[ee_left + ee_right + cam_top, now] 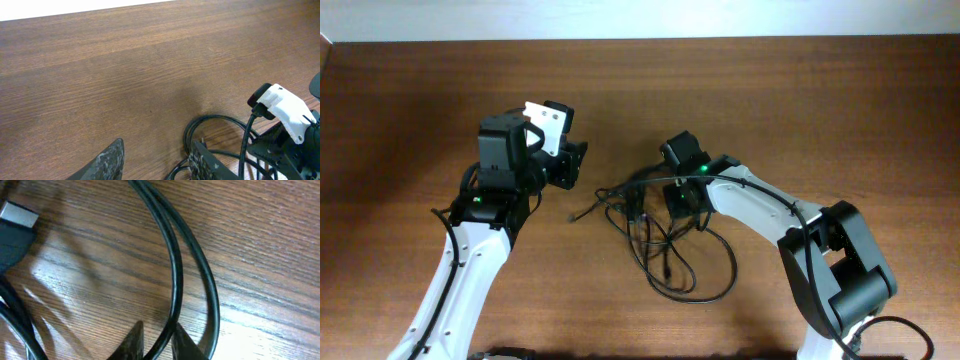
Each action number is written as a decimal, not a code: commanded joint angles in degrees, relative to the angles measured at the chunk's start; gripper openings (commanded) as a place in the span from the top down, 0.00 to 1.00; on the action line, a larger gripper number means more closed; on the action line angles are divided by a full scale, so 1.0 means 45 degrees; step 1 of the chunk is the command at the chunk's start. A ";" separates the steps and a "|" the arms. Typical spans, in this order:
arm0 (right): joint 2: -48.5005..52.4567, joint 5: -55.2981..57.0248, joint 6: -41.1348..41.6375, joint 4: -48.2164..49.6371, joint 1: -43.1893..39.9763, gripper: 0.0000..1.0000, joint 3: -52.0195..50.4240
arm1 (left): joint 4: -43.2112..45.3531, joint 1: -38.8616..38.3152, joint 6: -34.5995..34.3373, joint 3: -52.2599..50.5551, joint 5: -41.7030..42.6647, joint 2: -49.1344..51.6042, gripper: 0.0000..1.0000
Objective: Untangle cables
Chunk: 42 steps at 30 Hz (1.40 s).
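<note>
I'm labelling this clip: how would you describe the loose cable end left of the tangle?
On the brown wooden table, a tangle of thin glossy black cables lies beside the white right arm. One short end pokes out leftward toward the left arm, the only one lying clear of the loops.

Wooden table (400,120), with two white-and-black arms coming in from the near edge. The cables (665,255) sit in one black tangle a bit right of centre. Loose loops spread toward the near side, and a short end with a small plug (575,215) pokes out to the left. The right gripper (682,195) is down on the far part of the tangle, and from up here I can't tell how its jaws stand. The left gripper (563,148) is off to the left, apart from the cables.
</note>
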 commanded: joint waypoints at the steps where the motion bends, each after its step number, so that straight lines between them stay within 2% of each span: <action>1: 0.0078 -0.0321 -0.0369 0.0039 -0.0015 0.96 0.0058 | 0.0029 0.0010 0.0015 0.0015 -0.0131 -0.0058 0.57; 3: 0.0015 -0.0573 -0.0525 -0.0408 -0.0015 0.96 0.0466 | 0.0029 0.0010 0.0015 0.0010 -0.0131 -0.0058 0.55; 5: -0.0602 -0.0563 -0.0617 -0.1933 -0.0010 0.96 0.2055 | 0.0029 0.0010 0.0015 0.0015 -0.0131 -0.0058 0.56; 7: -0.1433 -0.0563 -0.0617 -0.3968 -0.0015 0.96 0.5061 | 0.0024 0.0010 0.0010 0.0015 -0.0131 -0.0058 0.67; 11: -0.1953 -0.0617 -0.0855 -0.7218 0.0000 0.96 1.0603 | -0.0073 0.0010 0.0010 0.0010 -0.0126 -0.0058 0.67; 13: -0.1953 -0.1841 -0.0903 -0.8514 0.0000 0.96 1.3566 | -0.0330 0.0005 0.0005 0.0010 0.0049 -0.0058 0.68; 14: -0.1953 -0.2497 -0.0908 -0.8616 0.0000 0.96 1.4426 | -0.0413 0.0010 0.0010 0.0010 0.1161 -0.0058 0.68; 15: -0.1953 -0.2477 -0.1370 -0.8728 0.0000 0.96 1.5266 | -0.0491 0.0005 0.0015 0.0010 0.1899 -0.0058 0.73; 16: -0.1953 -0.2166 -0.2200 -0.8932 0.0000 0.96 1.5800 | -0.0695 0.0005 0.0019 0.0010 0.2035 -0.0058 0.74; 18: -0.1957 0.0534 -0.2924 -0.9627 0.0000 0.96 1.6402 | -0.0835 -0.0034 0.0019 0.0010 0.2030 -0.0058 0.74; 20: -0.2001 0.0748 -0.3254 -0.9695 0.0000 0.96 1.6451 | -0.1035 -0.1171 0.0248 0.0000 0.2035 -0.0034 0.77; 22: -0.2006 0.0996 -0.3254 -0.9743 -0.0005 0.96 1.6451 | -0.1608 -0.2968 0.2074 0.0000 0.2025 0.0185 0.88; 23: -0.2059 0.2142 -0.3381 -0.9957 -0.0005 0.96 1.6456 | -0.2108 -0.3895 0.3619 0.0000 0.2021 0.0792 0.87; 26: -0.2229 0.2934 -0.3580 -1.0122 -0.0015 0.96 1.6451 | -0.2297 -0.5153 0.5382 0.0000 0.2176 0.2963 0.89; 27: -0.2225 0.2934 -0.3585 -1.0341 -0.0015 0.96 1.6446 | -0.2589 -0.5406 0.6256 0.0000 0.2370 0.3201 0.75; 28: -0.2225 0.2939 -0.3585 -1.0496 -0.0015 0.96 1.6446 | -0.2841 -0.5518 0.7169 0.0000 0.2365 0.3201 0.45; 29: -0.2225 0.2934 -0.3585 -1.0613 -0.0015 0.96 1.6446 | -0.2963 -0.5513 0.7762 0.0000 0.2370 0.3201 0.35; 30: -0.2215 0.2934 -0.3580 -1.0778 -0.0015 0.96 1.6446 | -0.3667 -0.5518 0.9330 0.0000 0.2900 0.3201 0.36; 31: -0.2215 0.2934 -0.3580 -1.0812 -0.0015 0.96 1.6441 | -0.4051 -0.5518 0.9928 0.0000 0.3036 0.3201 0.40; 32: -0.2215 0.2934 -0.3580 -1.0856 -0.0015 0.96 1.6441 | -0.4061 -0.5518 0.9923 0.0000 0.3036 0.3206 0.45; 36: -0.2215 0.2934 -0.3580 -1.1030 -0.0015 0.96 1.6441 | -0.3954 -0.5518 1.0015 0.0000 0.3031 0.4629 0.46; 38: -0.2215 0.2929 -0.3580 -1.1045 -0.0015 0.96 1.6436 | -0.3711 -0.5518 1.0015 0.0000 0.3021 0.5212 0.60; 41: -0.2215 0.2929 -0.3580 -1.1171 -0.0015 0.96 1.6436 | -0.3332 -0.5513 1.0020 0.0000 0.1962 0.5343 0.73; 42: -0.2215 0.2929 -0.3580 -1.1176 -0.0015 0.96 1.6436 | -0.3186 -0.5513 1.0015 0.0000 0.1647 0.5396 0.87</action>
